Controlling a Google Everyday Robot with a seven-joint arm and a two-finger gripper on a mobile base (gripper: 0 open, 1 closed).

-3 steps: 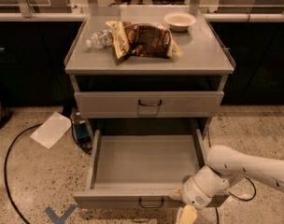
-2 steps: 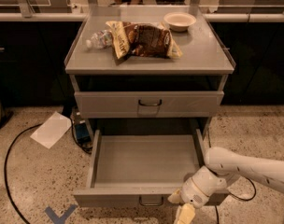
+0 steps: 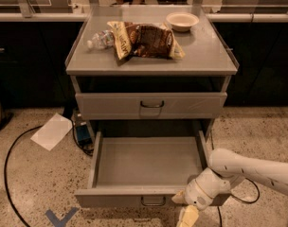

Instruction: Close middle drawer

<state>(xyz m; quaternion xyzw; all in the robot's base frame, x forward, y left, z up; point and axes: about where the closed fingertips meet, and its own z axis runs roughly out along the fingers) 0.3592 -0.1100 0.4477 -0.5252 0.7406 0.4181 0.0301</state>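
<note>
The middle drawer [image 3: 148,162] is pulled far out of the grey cabinet, below the shut top drawer [image 3: 151,105]. Its plain grey tray is empty, and its small dark wire handle [image 3: 153,202] sits centred on the front panel. My gripper [image 3: 184,208] is at the bottom right, on the end of the white arm [image 3: 248,169]. It is right against the right part of the drawer's front panel, just right of the handle. The lowest drawer is out of view.
The cabinet top [image 3: 205,56] holds a brown snack bag [image 3: 146,40], a plastic bottle [image 3: 100,39] and a white bowl [image 3: 182,21]. A sheet of paper [image 3: 52,131] and a black cable [image 3: 11,164] lie on the speckled floor at left. Dark counters stand behind.
</note>
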